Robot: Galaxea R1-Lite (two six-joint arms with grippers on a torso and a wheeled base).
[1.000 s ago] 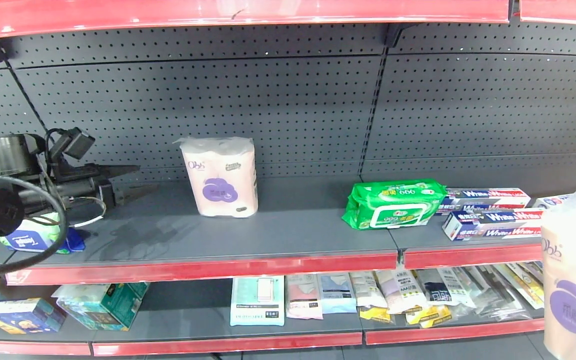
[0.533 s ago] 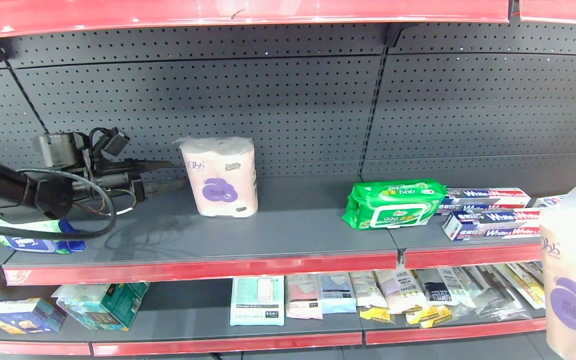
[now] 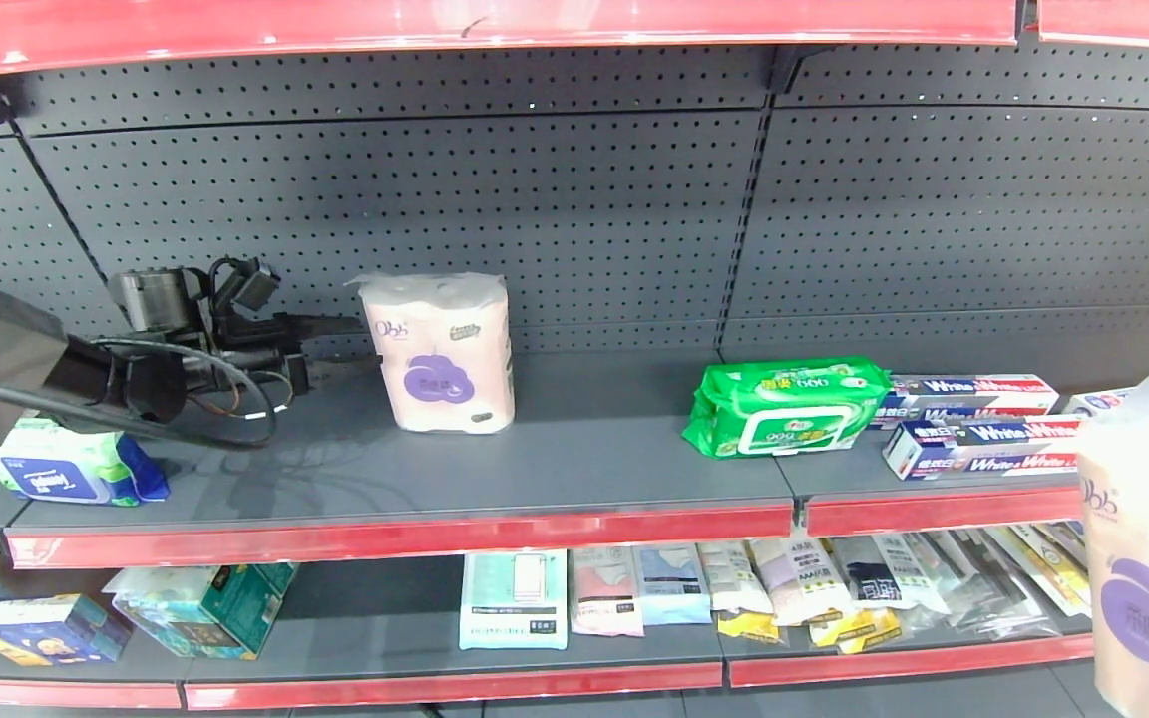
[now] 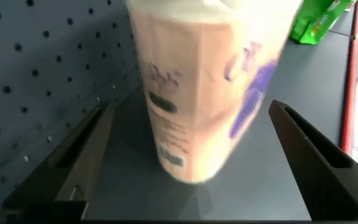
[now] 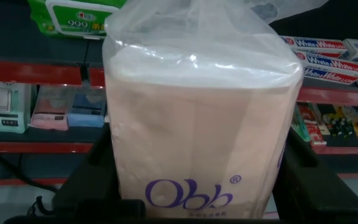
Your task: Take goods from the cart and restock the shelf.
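Pink-wrapped, the upright roll pack point(image 3: 440, 354) stands at eleven o'clock on the shelf point(image 3: 584, 449), my left gripper point(image 3: 365, 342) gaping wide and empty at its nine o'clock side, where one careless finger nudge could topple it, while my right gripper point(image 5: 197, 186) clamps a second pack point(image 3: 1148, 558) at four o'clock.

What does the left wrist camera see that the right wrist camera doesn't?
Left wrist view: the dotted back wall and a toilet paper pack standing upright on the grey shelf, between the wide-open fingers of the left gripper.
Right wrist view: a second toilet paper pack clamped in the right gripper, the toothpaste boxes, and small packets on the lower shelf.
Both: the green wipes pack.
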